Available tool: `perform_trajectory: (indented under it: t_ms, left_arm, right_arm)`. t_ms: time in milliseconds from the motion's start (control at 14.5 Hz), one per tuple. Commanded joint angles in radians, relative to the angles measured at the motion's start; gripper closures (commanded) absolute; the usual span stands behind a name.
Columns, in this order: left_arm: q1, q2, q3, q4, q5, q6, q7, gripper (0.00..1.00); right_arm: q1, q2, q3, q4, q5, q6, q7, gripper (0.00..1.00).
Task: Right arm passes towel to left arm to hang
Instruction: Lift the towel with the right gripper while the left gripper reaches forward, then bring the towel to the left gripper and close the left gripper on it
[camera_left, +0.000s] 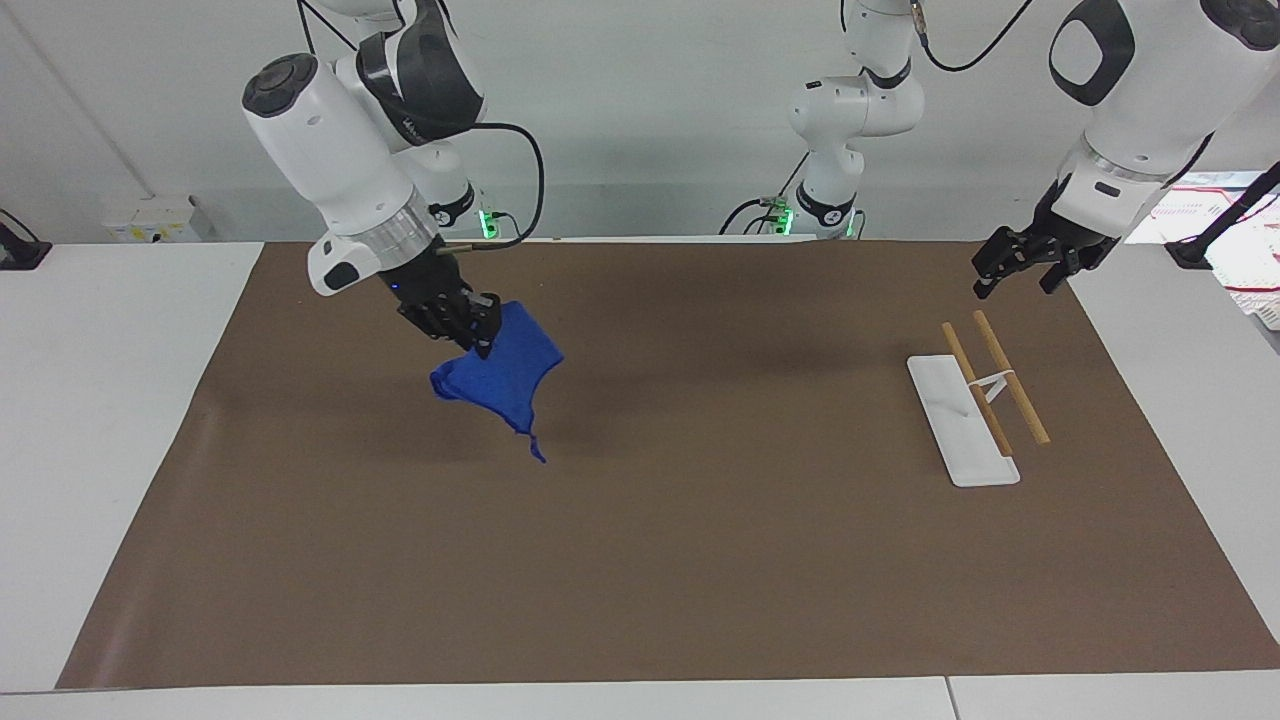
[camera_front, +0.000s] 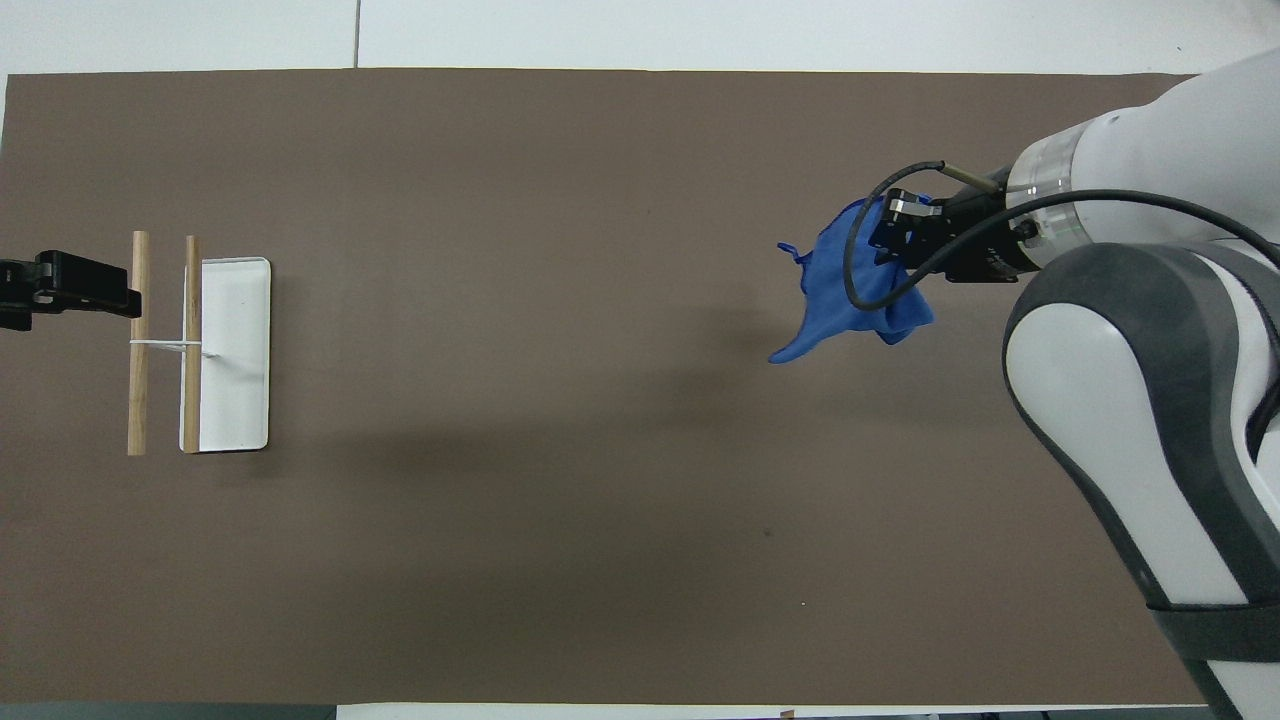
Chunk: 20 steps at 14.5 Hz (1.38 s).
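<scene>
The right gripper (camera_left: 478, 326) holds a blue towel (camera_left: 503, 375) above a brown mat (camera_left: 700, 560), while the left gripper (camera_left: 1020, 270), fingers apart, hovers near a wooden rack (camera_left: 985, 385).

The right arm (camera_left: 330, 150) slants down toward 4 o'clock in the facing view, its right gripper (camera_left: 478, 335) raised and clamped on cloth. The left arm (camera_left: 1130, 110) waits, left gripper (camera_left: 1015, 275) aloft, fingers spread, pointing toward 7 o'clock.

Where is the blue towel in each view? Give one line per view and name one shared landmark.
Facing view: the towel hangs from the right gripper, upper left of centre, off the mat.
Overhead view: the towel is at upper right.
Shared landmark: the white rack with two wooden rods.
</scene>
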Motion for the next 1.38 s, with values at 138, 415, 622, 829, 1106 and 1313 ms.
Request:
perform_trajectory:
  t_ms: [138,415,622,829,1106,1313]
  left_arm:
    - [-0.064,-0.029,-0.006,-0.099,-0.09,0.082,-0.244,0.0]
    - [-0.153,-0.036,-0.006,-0.174,-0.2,0.17,-0.547,0.0]
    - [-0.235,-0.053,-0.007,-0.234,-0.224,0.255,-0.886,0.0]
    - [-0.245,-0.049,-0.007,-0.234,-0.319,0.28,-1.17,0.0]
    - [-0.257,-0.023,-0.009,-0.236,-0.322,0.379,-1.468,0.0]
    - [-0.279,0.006,-0.007,-0.237,-0.322,0.401,-1.539,0.0]
  right_arm:
    - [0.143,0.06,0.0,0.021,0.226,0.252,0.295,1.0]
    - [0.26,0.102,0.0,0.021,0.378,0.459,0.495,1.0]
    - [0.333,0.125,0.0,0.022,0.412,0.569,0.578,1.0]
    - [0.383,0.148,0.0,0.023,0.412,0.627,0.607,1.0]
    - [0.401,0.148,0.0,0.021,0.41,0.629,0.612,1.0]
    - [0.403,0.148,0.0,0.021,0.41,0.629,0.614,1.0]
